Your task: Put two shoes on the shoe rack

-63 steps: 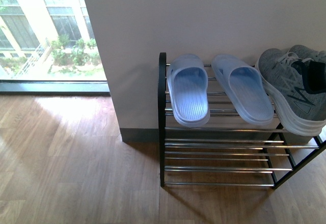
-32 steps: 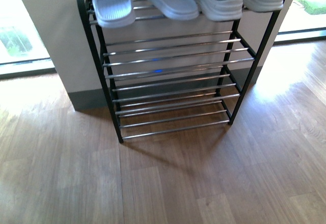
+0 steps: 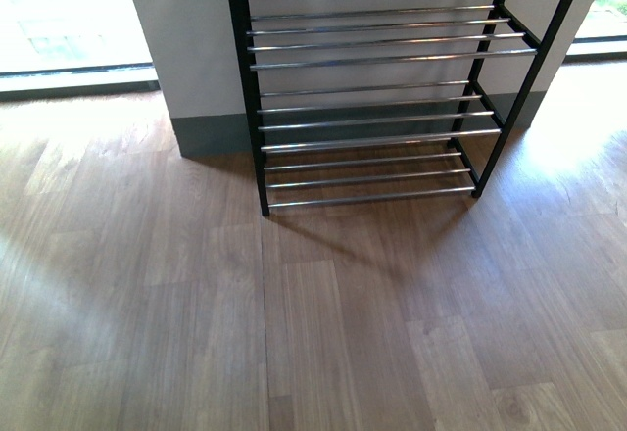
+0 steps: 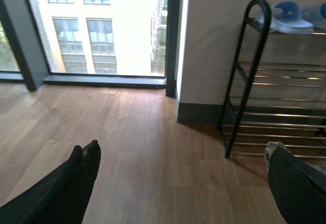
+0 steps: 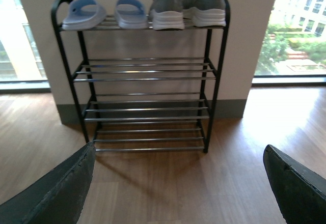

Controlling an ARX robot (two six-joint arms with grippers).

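Observation:
Both grey sneakers with white soles stand side by side on the top tier of the black shoe rack, at its right end, in the right wrist view. The front view holds only the rack's lower tiers, with no shoes and no arms. My right gripper is open over bare floor in front of the rack, nothing between its fingers. My left gripper is open too, off to the rack's side, where the rack's black end frame shows.
Two light blue slippers lie on the top tier left of the sneakers. The rack stands against a white wall pillar with floor-to-ceiling windows on both sides. Wood flooring stretches in front.
The front view has tilted down: a second ago it showed the top tier with slippers and a sneaker, now only the lower tiers and floor.

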